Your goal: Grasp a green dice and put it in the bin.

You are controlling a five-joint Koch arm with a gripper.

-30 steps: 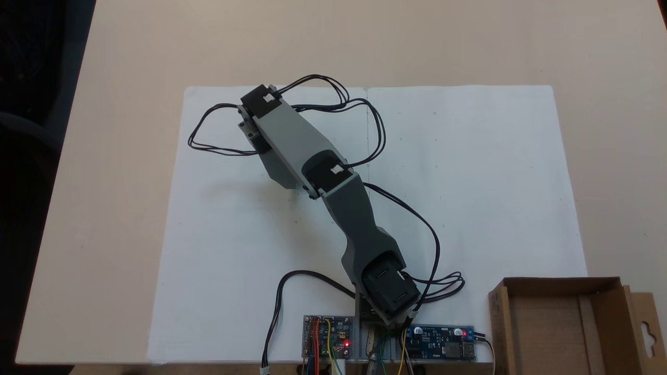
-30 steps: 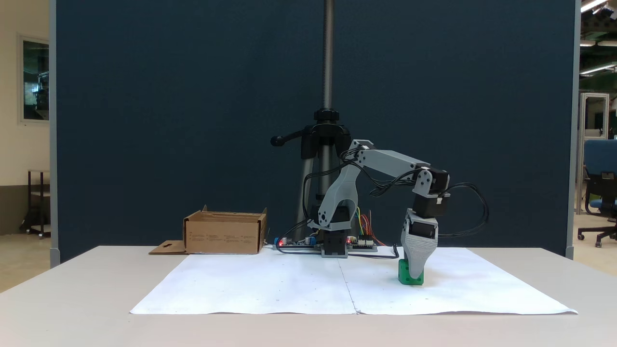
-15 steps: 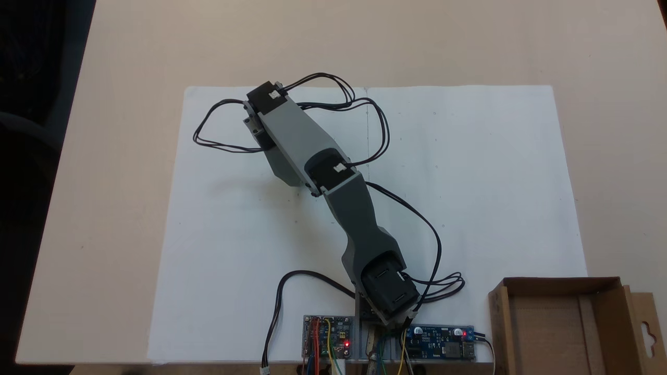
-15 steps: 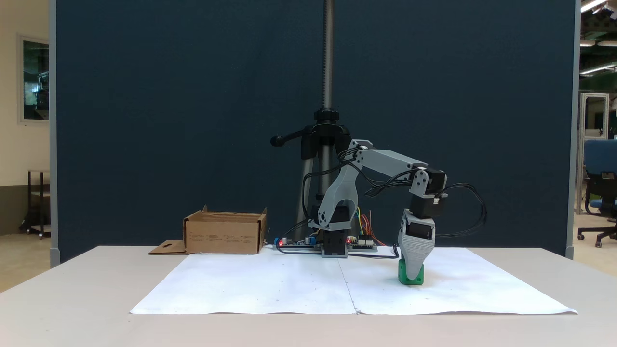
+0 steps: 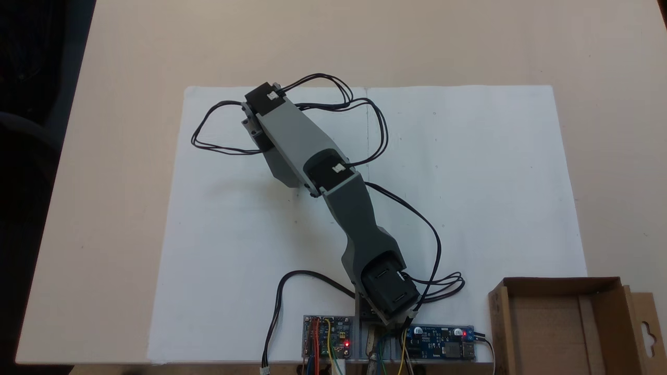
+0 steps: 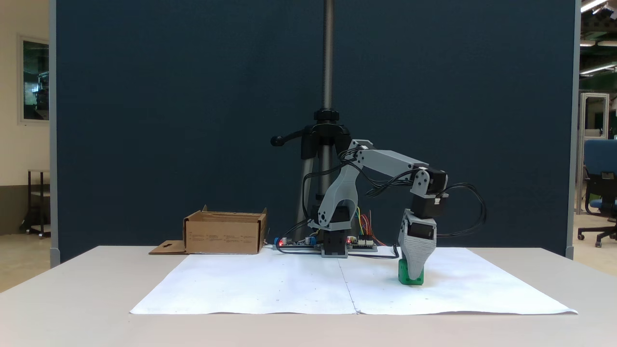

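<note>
The green dice [image 6: 403, 278] rests on the white paper, right of centre in a fixed view from the front. My gripper [image 6: 414, 274] points straight down onto it, and its grey ridged finger [image 6: 415, 250] covers the dice's upper middle. One jaw lies behind the other, so the gap between them is hidden. From above, the grey forearm [image 5: 292, 140] hides the dice and part of the gripper. The bin, an open brown cardboard box, stands at the lower right corner [image 5: 560, 284] from above and left of the arm's base [image 6: 224, 237] from the front.
A white paper sheet [image 5: 469, 182] covers the table's middle. Circuit boards [image 5: 328, 338] and loose black cables [image 5: 213, 146] lie around the arm's base. A tripod pole [image 6: 328, 96] rises behind the base before a dark blue partition.
The wrist and gripper have barely moved. The green dice stays at the same spot on the paper.
</note>
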